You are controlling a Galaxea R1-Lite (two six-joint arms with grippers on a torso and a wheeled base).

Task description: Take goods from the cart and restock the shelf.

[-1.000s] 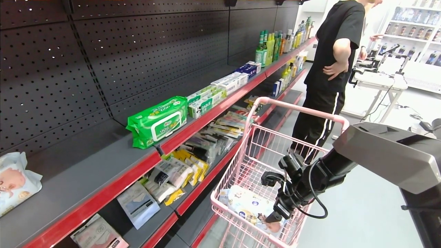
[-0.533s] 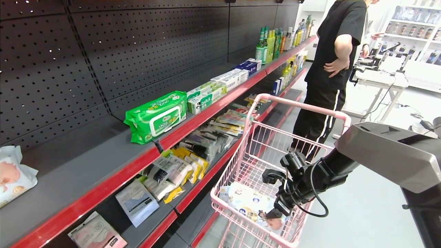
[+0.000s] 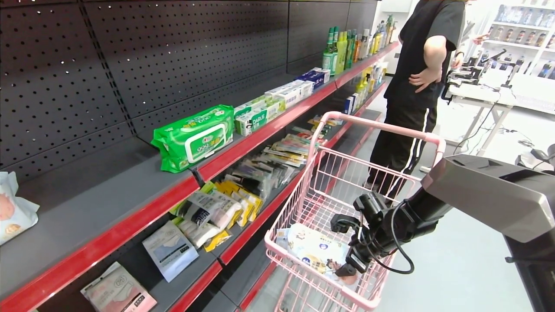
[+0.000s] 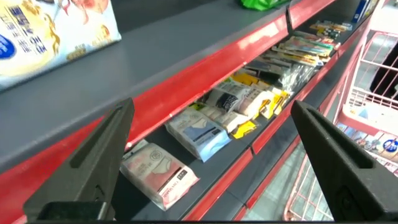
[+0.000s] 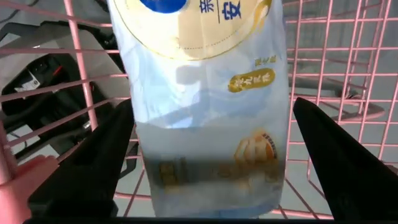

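The right gripper (image 3: 347, 269) is down inside the pink cart (image 3: 377, 134), which stands to the right of the shelving, at the near end of a white pack of baby wipes (image 3: 314, 251) lying on the cart's wire floor. Seen from the wrist, its fingers (image 5: 93, 168) are spread wide with the pack lying between them; whether they touch it I cannot tell. The left gripper (image 4: 211, 109) hangs by the red front edge of the grey upper shelf (image 3: 108, 190), its fingers spread apart too and nothing between them. On that shelf a matching white pack (image 3: 13, 212) lies at the far left, a green pack of wipes (image 3: 193, 138) sits further right, then toothpaste boxes (image 3: 256, 119) and bottles (image 3: 342, 52) farther along. Small packets (image 3: 204, 216) crowd the lower shelf.
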